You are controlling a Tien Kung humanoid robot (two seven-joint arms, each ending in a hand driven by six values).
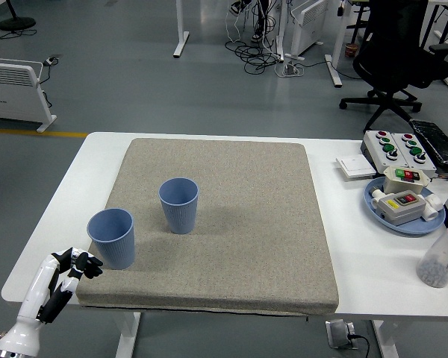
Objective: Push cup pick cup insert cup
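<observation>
Two blue ribbed cups stand upright on a grey mat. One cup is near the mat's front left corner. The other cup is a little further back and to its right. My left hand comes in at the lower left, white with black fingers. Its fingers are relaxed and hold nothing. It is just left of and below the near cup, apart from it. My right hand is out of view.
At the right of the white table are a blue tray with button boxes, a white control box and a bottle with a red cap. A black office chair stands behind the table.
</observation>
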